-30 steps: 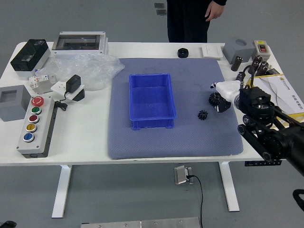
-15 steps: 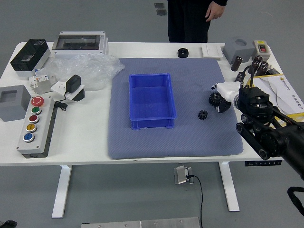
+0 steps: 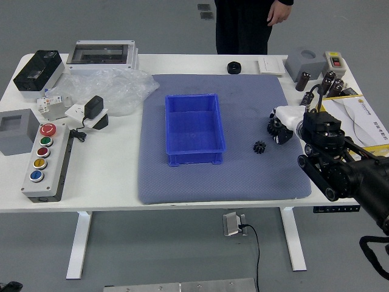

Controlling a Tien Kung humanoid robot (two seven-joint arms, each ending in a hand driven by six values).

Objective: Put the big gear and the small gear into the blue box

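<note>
- The robot's right hand (image 3: 292, 119), white-backed with dark tips, reaches in over the right part of a white bench (image 3: 108, 182); its black jointed arm (image 3: 333, 176) enters from the right, by the near right corner.
- A big dark toothed gear (image 3: 273, 127) sits at the hand's left side, on a blue-grey mat (image 3: 225, 185) near the mat's right edge; hand and gear overlap in the view, and whether they touch cannot be told.
- The fingers, partly hidden against the dark gear, cannot be read as wide, narrow or holding it.
- Seen from above, the big gear looks roundish and shows no clear long axis; the right hand is by far the nearer, so the likely step is securing a grip, with a leftward carry to follow.
- A small black toothed gear (image 3: 259, 147) lies left of the big one and closer to the bench's near edge; a low sweep of the hand could knock it.
- The open blue plastic box (image 3: 194, 129) stands on the mat, left of both gears; both lie outside it.
- A dark part of what is probably the left hand (image 3: 11, 286) shows at the view's lower left corner.
- Beyond the bench's far edge stands a person in dark clothes (image 3: 246, 27); one bare hand (image 3: 279, 12) hangs relaxed, away from the work.
</note>
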